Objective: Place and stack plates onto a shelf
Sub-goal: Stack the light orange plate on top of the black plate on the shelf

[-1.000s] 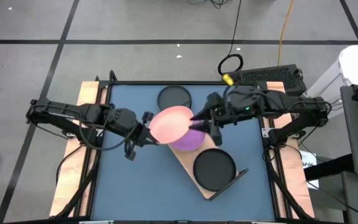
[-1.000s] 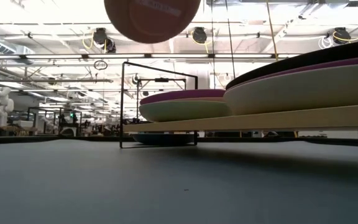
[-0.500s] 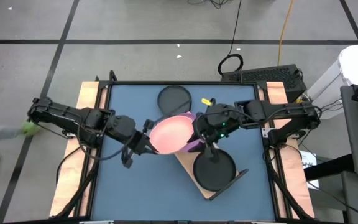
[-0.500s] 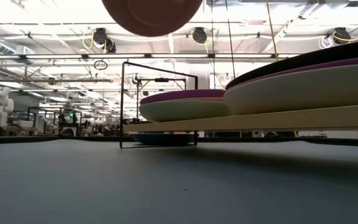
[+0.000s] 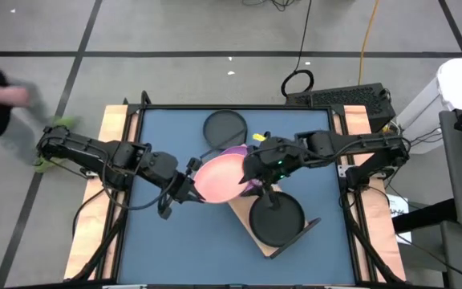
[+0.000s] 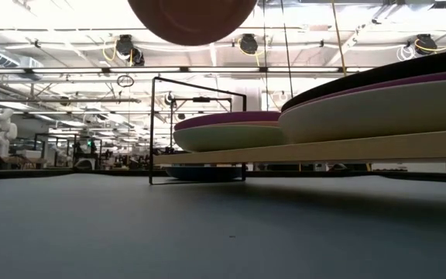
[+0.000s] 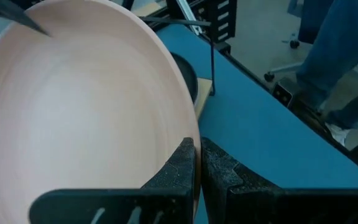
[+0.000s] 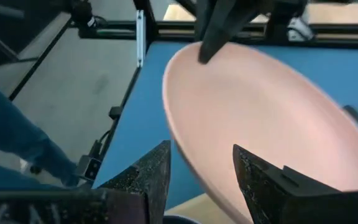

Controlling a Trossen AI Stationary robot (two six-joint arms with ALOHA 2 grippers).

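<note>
**Pink plate held aloft between both grippers, above the shelf's purple stack**

High view: the left gripper (image 5: 184,178) was clamped on the pink plate (image 5: 220,174) at its lower-left rim. The right gripper (image 5: 251,170) stood at the plate's 3 o'clock edge. The plate partly covered a purple plate (image 5: 237,150) on the shelf (image 5: 247,218). A black plate (image 5: 276,218) lay at the shelf's 5 o'clock end; another black plate (image 5: 224,126) sat on the table (image 5: 159,241) at 12 o'clock.

Low view: the pink plate's underside (image 6: 192,19) hung above the table; two stacks sat on the shelf board (image 6: 308,149).

Left wrist view: fingers (image 7: 180,169) pinched together on the plate rim (image 7: 189,112).

Right wrist view: fingers (image 8: 146,171) stood apart, the rim (image 8: 185,140) entering the gap; no grip evident.

Risk, as judged: the plate was tilted and held by one thin rim pinch. If the left released before the right closed, it could drop onto the purple stack or slide off the shelf.
</note>
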